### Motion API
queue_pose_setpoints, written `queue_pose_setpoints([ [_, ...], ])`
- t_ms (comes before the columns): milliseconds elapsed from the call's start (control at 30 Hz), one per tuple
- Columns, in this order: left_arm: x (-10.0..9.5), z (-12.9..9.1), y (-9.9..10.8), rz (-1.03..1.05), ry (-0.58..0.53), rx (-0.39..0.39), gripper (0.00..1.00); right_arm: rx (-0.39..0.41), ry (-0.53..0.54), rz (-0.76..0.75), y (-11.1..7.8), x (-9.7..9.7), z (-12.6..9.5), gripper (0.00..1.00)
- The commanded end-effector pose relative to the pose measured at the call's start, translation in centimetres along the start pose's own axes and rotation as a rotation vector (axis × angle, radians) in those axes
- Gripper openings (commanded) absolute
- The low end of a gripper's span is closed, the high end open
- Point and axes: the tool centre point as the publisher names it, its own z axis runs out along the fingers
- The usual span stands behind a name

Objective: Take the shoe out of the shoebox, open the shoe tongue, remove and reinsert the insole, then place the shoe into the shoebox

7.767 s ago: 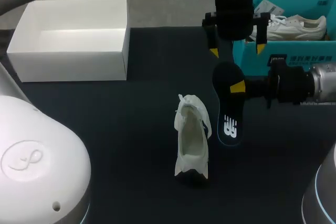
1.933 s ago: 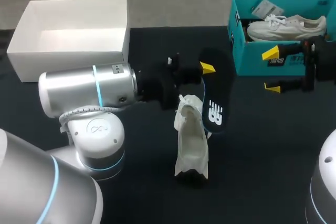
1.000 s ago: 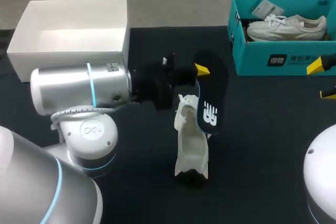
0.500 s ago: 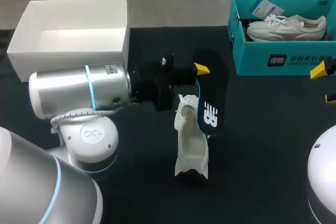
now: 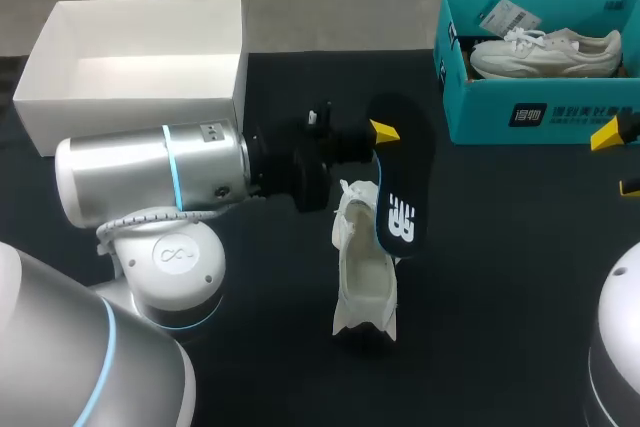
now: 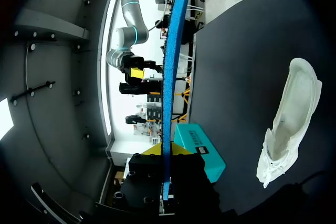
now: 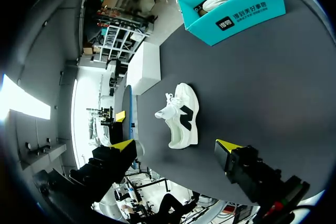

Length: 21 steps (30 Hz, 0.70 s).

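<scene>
Gripping the dark insole [image 5: 402,209] edge-on in the left gripper [image 6: 167,153], yellow tips pressed to both its faces, its printed end slanting down by the collar of the white shoe [image 5: 365,265]; impossible to tell whether touching. Shoe standing on its sole near the middle of the black bench [image 5: 500,297], outside the white shoebox [image 5: 130,97] at the far left. Keeping the right gripper [image 5: 620,160] spread wide and empty at the bench's right edge, near the teal box [image 5: 480,112] with a second shoe [image 5: 545,52].

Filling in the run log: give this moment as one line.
left gripper: shut on insole, beside shoe | right gripper: open, empty, by teal shoebox | shoe: on table, insole out
</scene>
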Motion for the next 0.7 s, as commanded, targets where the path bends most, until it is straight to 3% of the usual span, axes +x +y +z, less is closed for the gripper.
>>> queue_pose_setpoints([
  [33,0.9,-0.7,-2.1,-0.109,-0.013,0.037,0.0,-0.004,-0.002,0.001,-0.3,0.0,-0.1,1.0],
  [367,5.2,-2.2,-7.0,-0.392,0.035,0.1,0.0,-0.004,-0.002,0.001,-0.3,0.0,-0.1,1.0],
  [700,6.5,-4.2,-10.5,-0.518,0.006,0.187,0.0,-0.004,-0.002,0.001,-0.3,0.0,-0.1,1.0],
])
